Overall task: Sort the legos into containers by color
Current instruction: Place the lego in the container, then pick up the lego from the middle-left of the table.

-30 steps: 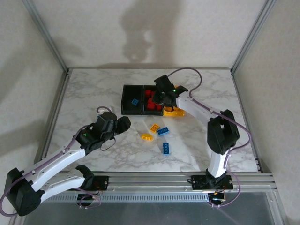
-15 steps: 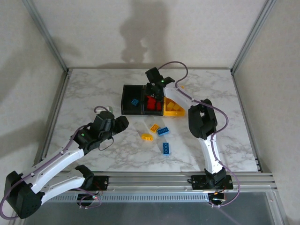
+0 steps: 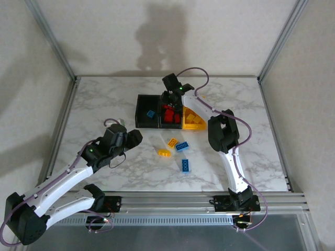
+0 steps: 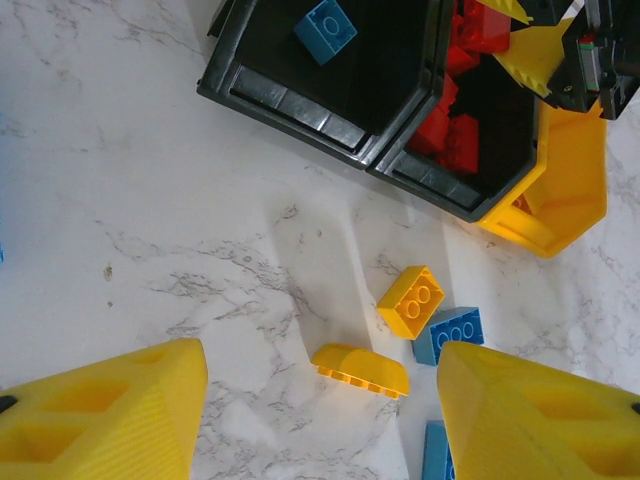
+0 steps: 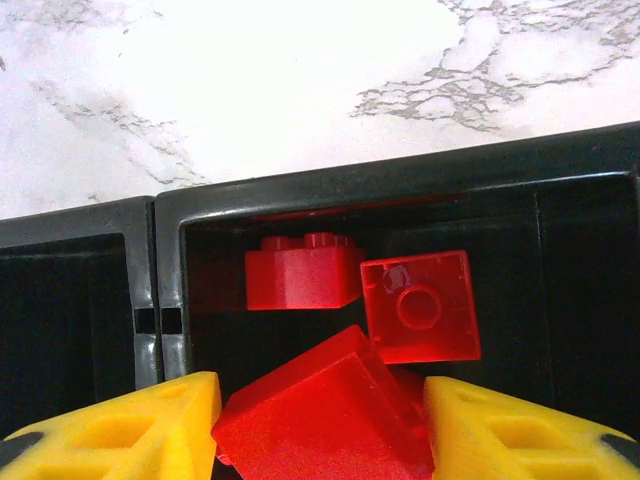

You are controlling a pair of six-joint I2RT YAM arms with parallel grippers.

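Observation:
Three containers stand in a row: a left black bin (image 3: 147,111) holding a blue lego (image 4: 325,30), a middle black bin (image 5: 300,190) with several red legos (image 5: 305,275), and a yellow bin (image 3: 193,121). My right gripper (image 5: 320,425) hangs over the middle bin, jaws parted. A tilted red brick (image 5: 330,410) lies between its fingers on the red pile. My left gripper (image 4: 320,400) is open over the table. To its right lie a curved yellow lego (image 4: 360,370), a yellow brick (image 4: 410,300) and a blue brick (image 4: 455,330).
Another blue brick (image 3: 185,165) lies nearer the front edge. The right arm (image 3: 222,130) arches over the yellow bin. Metal frame posts (image 3: 63,115) border the marble table (image 3: 104,99) on both sides.
The right gripper has shifted left, still over the middle black bin, and its jaws have widened around the red brick. The left arm barely moved.

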